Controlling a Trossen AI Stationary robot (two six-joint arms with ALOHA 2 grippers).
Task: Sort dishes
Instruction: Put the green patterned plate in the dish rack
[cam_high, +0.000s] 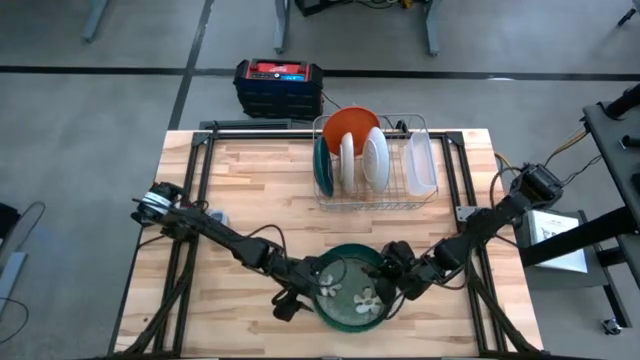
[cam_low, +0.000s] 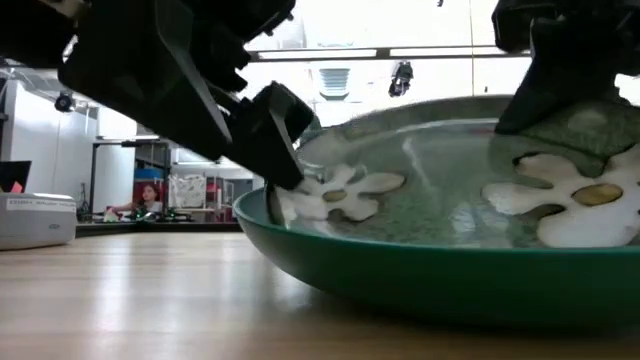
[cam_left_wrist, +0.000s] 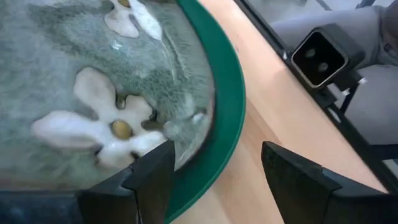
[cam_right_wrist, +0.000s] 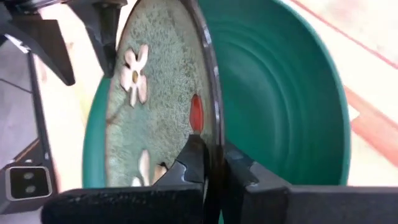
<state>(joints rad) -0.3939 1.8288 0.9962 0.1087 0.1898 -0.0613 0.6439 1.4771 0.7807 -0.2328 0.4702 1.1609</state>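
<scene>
Near desk edge: floral olive plate (cam_high: 350, 285) lies inside a dark green bowl (cam_right_wrist: 292, 93) on the desk (cam_high: 250, 190).
Right end effector (cam_right_wrist: 211, 165): fingers closed on the floral plate's rim, that side tilted up from the bowl.
Left end effector (cam_left_wrist: 214, 174): fingers spread wide, straddling the bowl's rim, gripping nothing.
Far side: wire rack (cam_high: 372, 160) holds an orange dish (cam_high: 350, 125), white plates (cam_high: 375, 158) and a green plate (cam_high: 322, 165), all on edge.
</scene>
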